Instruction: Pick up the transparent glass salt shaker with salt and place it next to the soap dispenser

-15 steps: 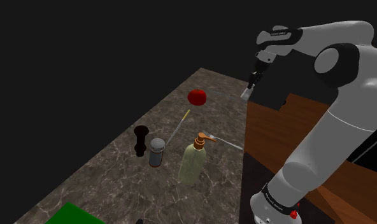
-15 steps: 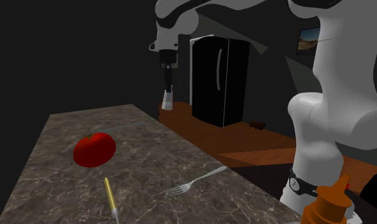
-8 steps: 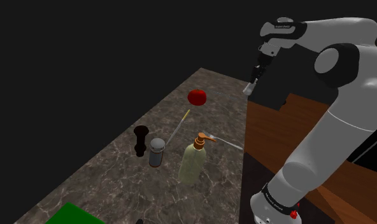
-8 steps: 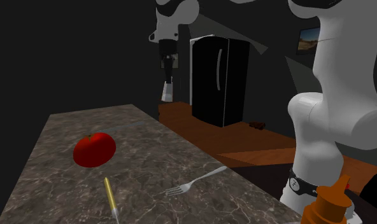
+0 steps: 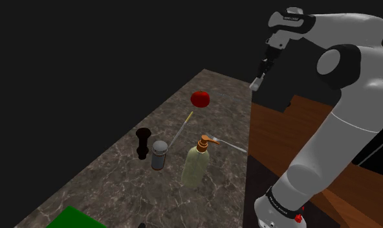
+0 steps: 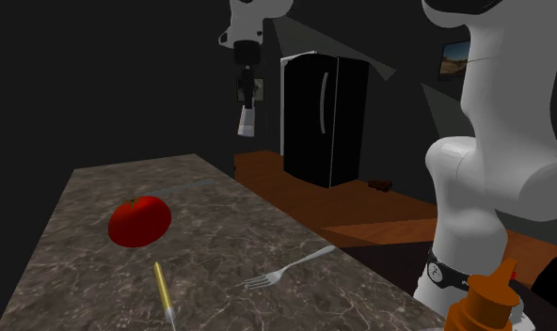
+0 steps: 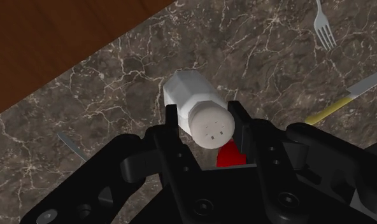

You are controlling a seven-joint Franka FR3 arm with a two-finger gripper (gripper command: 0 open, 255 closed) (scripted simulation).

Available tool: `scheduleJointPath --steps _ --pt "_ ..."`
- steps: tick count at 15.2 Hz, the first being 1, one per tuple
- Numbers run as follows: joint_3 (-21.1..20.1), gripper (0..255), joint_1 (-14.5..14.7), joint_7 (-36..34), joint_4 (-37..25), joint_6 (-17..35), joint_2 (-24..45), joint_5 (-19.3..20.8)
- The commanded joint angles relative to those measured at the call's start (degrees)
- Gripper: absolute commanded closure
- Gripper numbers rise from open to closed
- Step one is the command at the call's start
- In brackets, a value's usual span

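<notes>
Wrist view has the gripper (image 7: 209, 127) clamped on the salt shaker (image 7: 192, 102) right by its holed cap. The white-looking body points away along the fingers, down toward the marble counter (image 7: 117, 83). In the shoulder view it's hanging high over the far end, past the tomato (image 5: 200, 98), while the soap dispenser (image 5: 196, 165), a pale see-through bottle with an orange pump, stands well apart down-left, nearer the stand. I reckon it needs a long carry that way, landing on the side away from the grey-capped shaker (image 5: 159, 155) already beside the dispenser.
</notes>
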State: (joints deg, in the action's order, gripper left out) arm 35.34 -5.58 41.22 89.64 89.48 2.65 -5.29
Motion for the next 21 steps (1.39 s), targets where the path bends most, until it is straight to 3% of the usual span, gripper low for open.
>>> scheduleJointPath --steps 1,12,16,21 --pt "0.11 255 -0.16 0.12 -2.08 -1.68 0.54 -0.30" --pt "0.94 255 -1.87 1.13 -14.98 -11.32 4.68 -2.86" --pt "-2.33 255 3.03 -5.74 -2.65 -8.30 -7.22 3.80" --pt "-8.29 255 4.99 -14.00 9.02 -7.16 -19.41 8.64"
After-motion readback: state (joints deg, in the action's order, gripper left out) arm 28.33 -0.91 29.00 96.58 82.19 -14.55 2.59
